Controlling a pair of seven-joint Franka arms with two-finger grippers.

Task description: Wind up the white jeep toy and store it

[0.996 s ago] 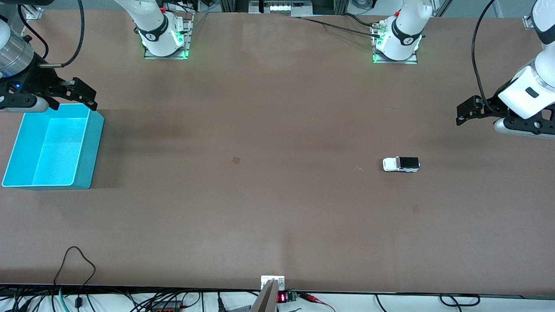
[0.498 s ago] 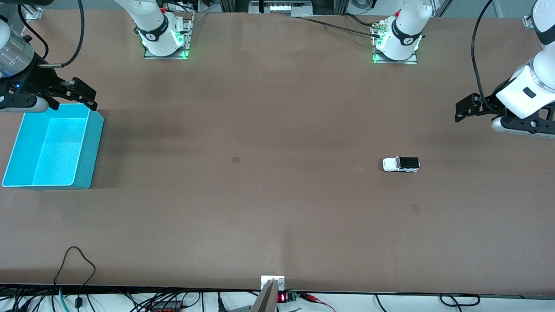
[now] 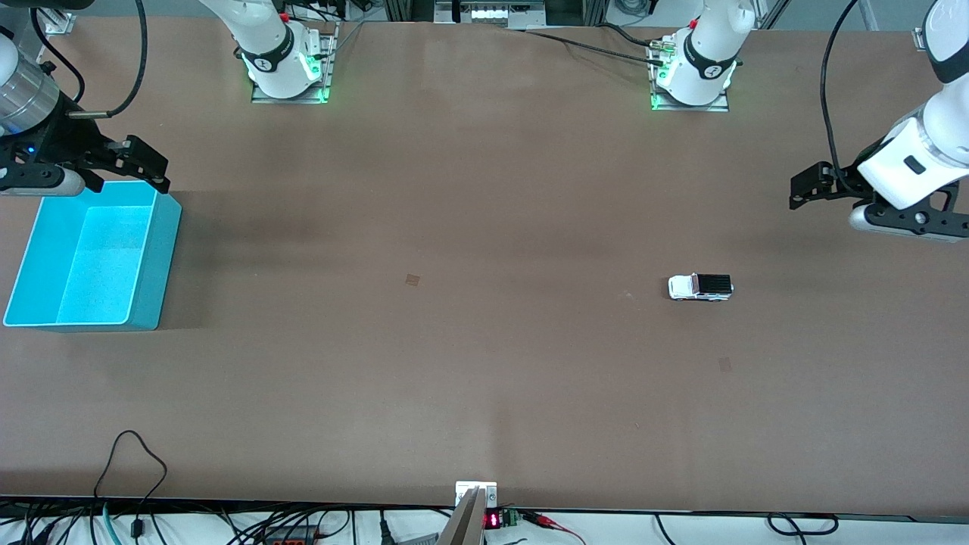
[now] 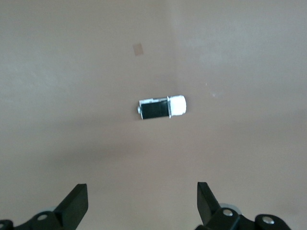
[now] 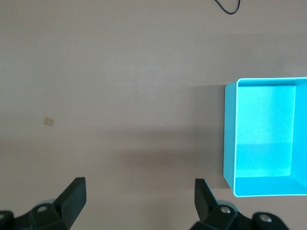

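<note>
Both your grippers hang released: left gripper (image 3: 804,189) above the table near the jeep (image 3: 700,287), right gripper (image 3: 147,163) over the bin's (image 3: 168,227) edge.

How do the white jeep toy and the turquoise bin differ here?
The white jeep toy is far smaller than the turquoise bin. The toy is white with a black ribbed panel; the bin is plain turquoise. The toy lies toward the left arm's end of the table, the bin at the right arm's end. Both rest on the table, ungrasped.

Turquoise bin (image 3: 160,257) at right arm's end of table (image 3: 484,378).
</note>
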